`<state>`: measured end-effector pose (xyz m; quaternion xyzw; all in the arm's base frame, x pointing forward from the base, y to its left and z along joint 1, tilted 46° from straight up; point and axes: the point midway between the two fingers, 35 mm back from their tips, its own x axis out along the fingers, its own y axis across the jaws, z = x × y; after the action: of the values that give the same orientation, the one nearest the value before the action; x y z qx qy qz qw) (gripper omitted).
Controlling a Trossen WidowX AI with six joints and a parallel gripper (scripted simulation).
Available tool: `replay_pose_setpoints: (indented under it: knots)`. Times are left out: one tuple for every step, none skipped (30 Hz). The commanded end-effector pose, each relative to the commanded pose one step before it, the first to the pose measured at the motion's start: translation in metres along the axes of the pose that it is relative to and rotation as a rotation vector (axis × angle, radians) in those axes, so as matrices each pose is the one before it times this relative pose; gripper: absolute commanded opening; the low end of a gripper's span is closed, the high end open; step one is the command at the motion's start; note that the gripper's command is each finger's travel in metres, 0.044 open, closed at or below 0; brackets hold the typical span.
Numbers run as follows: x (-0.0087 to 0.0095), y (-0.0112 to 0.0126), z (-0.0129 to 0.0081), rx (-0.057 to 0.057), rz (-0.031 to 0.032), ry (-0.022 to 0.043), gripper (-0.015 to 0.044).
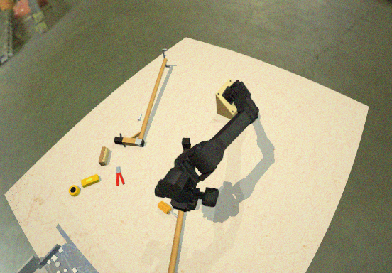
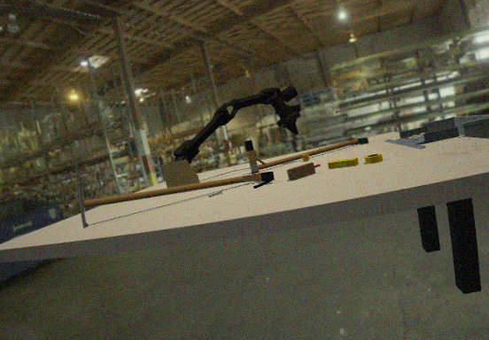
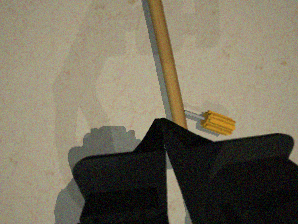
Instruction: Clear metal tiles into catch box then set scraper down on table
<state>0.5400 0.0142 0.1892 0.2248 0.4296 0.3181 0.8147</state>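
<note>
The long scraper (image 1: 176, 242) (image 2: 310, 152) (image 3: 165, 65), a wooden pole with a black end (image 1: 186, 143), lies flat on the table. My gripper (image 3: 159, 123) (image 2: 293, 128) hangs above the pole's middle with its fingers shut together, and nothing shows between them. In the exterior view the gripper is well clear of the table top. The steel bench plate (image 1: 76, 263) (image 2: 412, 141) sits at the table's near-left corner, with several small metal tiles (image 1: 54, 257) on it. Grey box shapes (image 2: 461, 126) stand beyond the plate; I cannot tell the catch box apart.
An orange-handled screwdriver (image 1: 164, 207) (image 3: 218, 122) lies just beside the pole under my wrist. A long bow-shaped wooden tool (image 1: 153, 97), a wooden block (image 1: 104, 156), red pliers (image 1: 121, 176), a yellow level (image 1: 89, 180) and a yellow tape roll (image 1: 74, 190) lie to the left.
</note>
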Motion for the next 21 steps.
replay_pose_setpoints:
  knots:
    - [-0.01851,0.0063,0.00328,0.0214,-0.00208,-0.02603,0.0]
    - [-0.00486,0.00178,0.00102,0.0041,-0.0012,-0.00729,0.0]
    - [-0.00484,0.00179,0.00099,0.0041,-0.00118,-0.00728,0.0]
    - [-0.00482,0.00181,0.00095,0.0041,-0.00117,-0.00726,0.0]
    - [-0.0048,0.00182,0.00092,0.0041,-0.00115,-0.00725,0.0]
    - [-0.00392,0.0015,0.00073,0.0033,-0.00093,-0.00593,0.0]
    - [-0.00234,0.00091,0.00043,0.002,-0.00056,-0.00356,0.0]
    - [-0.00078,0.0003,0.00014,0.0007,-0.00018,-0.00118,0.0]
    - [0.0,0.0,0.0,0.0,0.0,0.0,0.0]
    - [0.00038,-0.00005,-0.00006,0.0,-0.00004,0.00006,0.0]
    - [0.00075,-0.0001,-0.00013,-0.0001,-0.00008,0.00011,0.0]
    - [0.00114,-0.00015,-0.0002,-0.0001,-0.00012,0.00017,0.0]
    - [0.0015,-0.00019,-0.00027,-0.0001,-0.00016,0.00021,0.0]
    - [0.00185,-0.00023,-0.00034,-0.0001,-0.00019,0.00026,0.0]
    - [0.00215,-0.00025,-0.00041,-0.0001,-0.00022,0.00029,0.0]
    - [0.00226,-0.00026,-0.00044,-0.0001,-0.00022,0.00029,0.0]
    - [0.00228,-0.00025,-0.00046,-0.0001,-0.00021,0.00027,0.0]
    - [0.00228,-0.00024,-0.00047,-0.0001,-0.00021,0.00026,0.0]
    - [0.00227,-0.00023,-0.00049,-0.0001,-0.0002,0.00024,0.0]
    - [0.00227,-0.00022,-0.0005,-0.0001,-0.00019,0.00023,0.0]
    - [0.00227,-0.00021,-0.00052,-0.0001,-0.00018,0.00022,0.0]
